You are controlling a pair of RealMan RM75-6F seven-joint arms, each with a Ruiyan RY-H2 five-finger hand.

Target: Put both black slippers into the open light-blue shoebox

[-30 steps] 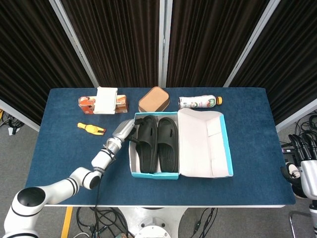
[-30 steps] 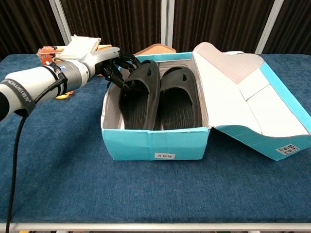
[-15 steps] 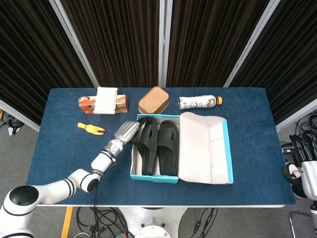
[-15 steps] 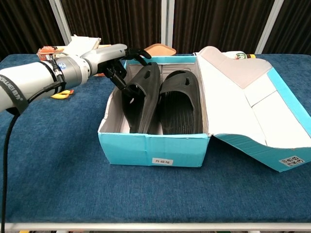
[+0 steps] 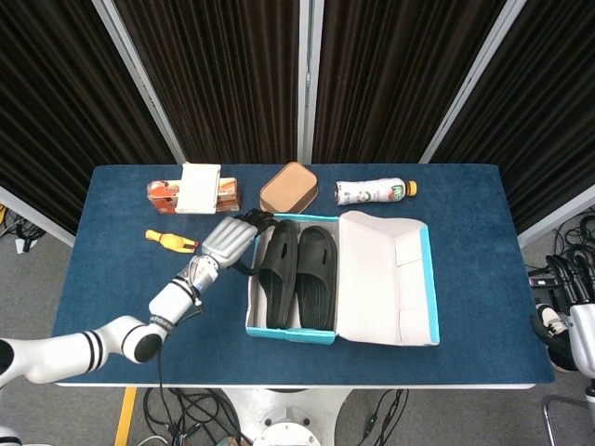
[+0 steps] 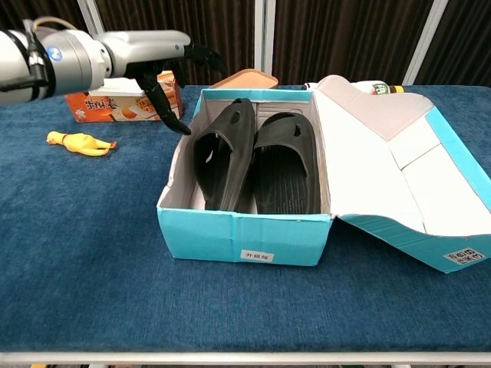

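Both black slippers lie side by side inside the open light-blue shoebox (image 5: pixel 250 307) (image 6: pixel 230 238). The left slipper (image 5: pixel 277 274) (image 6: pixel 222 149) leans tilted against the box's left wall; the right slipper (image 5: pixel 316 277) (image 6: pixel 285 161) lies flatter. My left hand (image 5: pixel 234 236) (image 6: pixel 165 65) hovers above the box's far left corner, fingers spread and empty, clear of the slippers. The box lid (image 5: pixel 386 277) (image 6: pixel 399 161) lies folded open to the right. Of my right arm only a part shows at the head view's right edge; its hand shows there too.
Behind the box stand an orange carton (image 5: pixel 192 193) (image 6: pixel 115 103), a brown oval lid (image 5: pixel 288 187) (image 6: pixel 245 78) and a lying bottle (image 5: pixel 374 191). A yellow rubber chicken (image 5: pixel 170 241) (image 6: pixel 79 142) lies left of the box.
My left hand let go of the left slipper and rose up and back out of the box. The left slipper settled against the box's left wall.
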